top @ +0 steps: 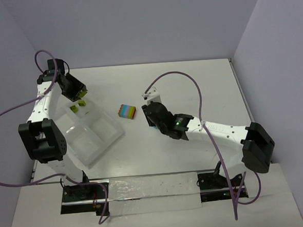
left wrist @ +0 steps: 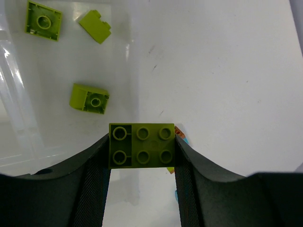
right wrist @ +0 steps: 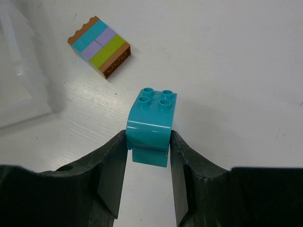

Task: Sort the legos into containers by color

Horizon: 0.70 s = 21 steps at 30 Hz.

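My left gripper [left wrist: 142, 139] clamps a lime brick [left wrist: 142, 151], my right gripper [right wrist: 148, 137] a teal brick [right wrist: 151, 116]. Left wrist shows three loose lime bricks [left wrist: 89, 98] in the tray [left wrist: 19, 94]; overhead, only two.

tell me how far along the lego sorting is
Done: three lime bricks lie in one compartment of the clear tray. In hand: the left fingers hold a fourth lime brick, and the right fingers hold a teal brick. Left: the multicoloured stack, not yet split.

Multicoloured stack [left wrist: 179, 131] — mostly behind lime brick [left wrist: 142, 145]
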{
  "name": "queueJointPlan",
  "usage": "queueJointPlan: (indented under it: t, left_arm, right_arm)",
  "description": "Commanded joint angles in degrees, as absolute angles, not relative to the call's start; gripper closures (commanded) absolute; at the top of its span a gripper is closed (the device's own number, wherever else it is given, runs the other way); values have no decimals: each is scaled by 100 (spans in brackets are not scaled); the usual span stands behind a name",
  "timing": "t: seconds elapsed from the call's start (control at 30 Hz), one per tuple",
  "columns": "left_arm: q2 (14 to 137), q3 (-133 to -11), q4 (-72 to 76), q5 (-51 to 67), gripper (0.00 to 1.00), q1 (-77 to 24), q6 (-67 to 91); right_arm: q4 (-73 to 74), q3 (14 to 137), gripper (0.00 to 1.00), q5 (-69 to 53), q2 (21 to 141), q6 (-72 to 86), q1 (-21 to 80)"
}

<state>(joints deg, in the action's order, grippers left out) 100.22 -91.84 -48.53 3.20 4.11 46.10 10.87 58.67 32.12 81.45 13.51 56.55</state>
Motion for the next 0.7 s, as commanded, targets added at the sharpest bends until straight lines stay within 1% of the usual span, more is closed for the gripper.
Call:
queueJointPlan:
  t: [0.0, 0.03, 0.2, 0.27, 0.37, 0.43, 0.57, 0.67]
  left_arm:
    - [10128, -9056, -4869, -6, 97, 475, 4465]
    - [10152, -9002, -4785, -137, 92, 483, 4466]
    - [10286, -8894, -4640, -84, 74, 501, 4564]
    - [10331, -8886, -4632, -162, 65, 501, 4590]
    - [10376, -8850, -4618, -220, 43, 501, 4615]
    - [10378, -8832, -4575, -236, 25, 500, 4622]
    - [10255, -8880, -4461, -70, 20, 461, 4453]
    - [10096, -9048, -4500, -204, 19, 220, 4151]
  right_arm:
    - [1073, 5854, 100, 3287, 7829, 1484, 5580]
    - [1083, 5853, 100, 3287, 7803, 1467, 5571]
    - [1108, 5826, 100, 3261, 7771, 1450, 5519]
    - [1110, 5810, 100, 3267, 7794, 1444, 5504]
    - [1112, 5801, 100, 3305, 7796, 1428, 5502]
    - [1109, 5801, 100, 3330, 7769, 1423, 5493]
    - [1173, 5857, 100, 3221, 7752, 1454, 5421]
    - [1256, 5917, 100, 2811, 7709, 1660, 5185]
